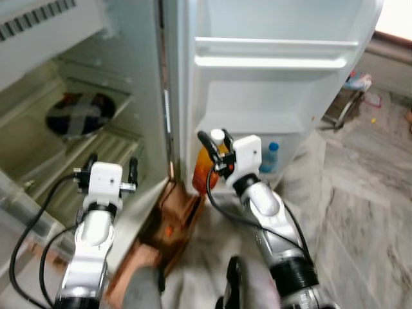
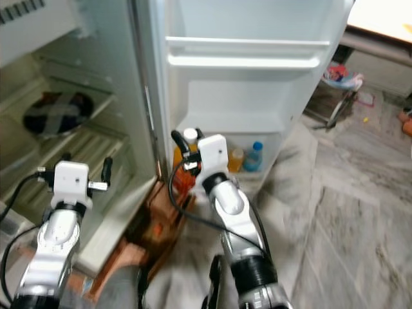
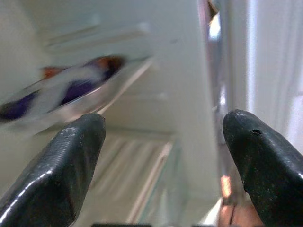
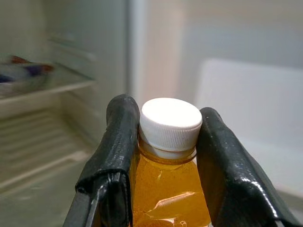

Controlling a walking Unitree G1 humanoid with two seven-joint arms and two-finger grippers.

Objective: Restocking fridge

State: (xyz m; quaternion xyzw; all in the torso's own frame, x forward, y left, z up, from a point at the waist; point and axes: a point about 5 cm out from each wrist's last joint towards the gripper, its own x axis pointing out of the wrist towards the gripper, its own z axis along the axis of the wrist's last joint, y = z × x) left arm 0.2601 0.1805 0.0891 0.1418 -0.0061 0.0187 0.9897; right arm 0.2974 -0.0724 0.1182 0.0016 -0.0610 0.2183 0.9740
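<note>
My right gripper point(image 1: 217, 139) is shut on the neck of an orange juice bottle point(image 1: 205, 170) with a white cap. It holds the bottle upright, low in front of the open fridge door point(image 1: 277, 96), close to the bottom door bin. The right wrist view shows the cap and amber liquid of the bottle point(image 4: 170, 189) pinched between both fingers point(image 4: 116, 142). My left gripper point(image 1: 111, 165) is open with nothing in it, in front of the fridge's lower wire shelves point(image 1: 109, 151). Through its fingers point(image 3: 75, 156) I see those shelves and a blurred dish.
A blue-capped bottle point(image 1: 272, 154) and a small orange bottle point(image 2: 237, 159) stand in the bottom door bin. A dark patterned dish point(image 1: 80, 116) sits on an inner shelf. The upper door shelf point(image 1: 277, 61) is bare. Brown wooden base point(image 1: 183, 206) below; clutter point(image 1: 360, 84) on the marble floor, right.
</note>
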